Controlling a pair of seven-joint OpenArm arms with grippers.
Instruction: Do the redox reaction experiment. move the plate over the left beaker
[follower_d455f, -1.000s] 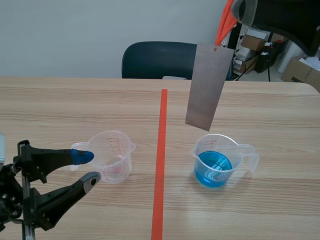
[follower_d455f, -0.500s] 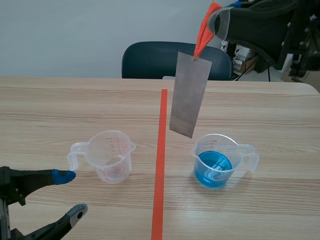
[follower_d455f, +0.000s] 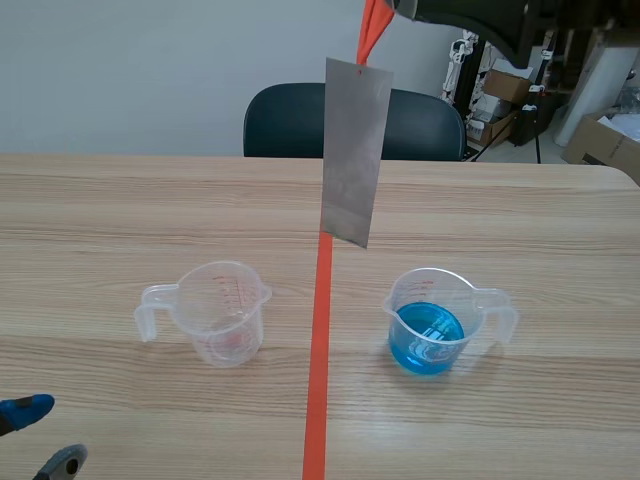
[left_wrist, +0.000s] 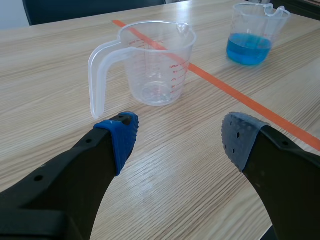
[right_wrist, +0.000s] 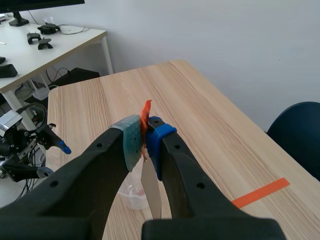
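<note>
A grey metal plate (follower_d455f: 354, 150) hangs upright from an orange strap (follower_d455f: 374, 30). My right gripper (right_wrist: 144, 135), high over the table, is shut on that strap (right_wrist: 146, 111), and the plate (right_wrist: 151, 192) dangles under its fingers. The plate's lower edge is in the air above the tape line, between the two beakers. The empty clear left beaker (follower_d455f: 225, 312) stands left of the line. My left gripper (left_wrist: 180, 137) is open, low on the table, a little short of this beaker (left_wrist: 155, 62). Only its fingertips (follower_d455f: 25, 409) show at the near left corner.
A clear beaker with blue liquid (follower_d455f: 430, 322) (left_wrist: 252, 32) stands right of the tape line, also ahead of the left gripper. A dark chair (follower_d455f: 300, 120) is behind the table's far edge. Boxes and stands crowd the back right.
The right arm has carried the plate leftward, from over the blue beaker to above the tape line. The left gripper has drawn back from the empty beaker toward the near left corner.
</note>
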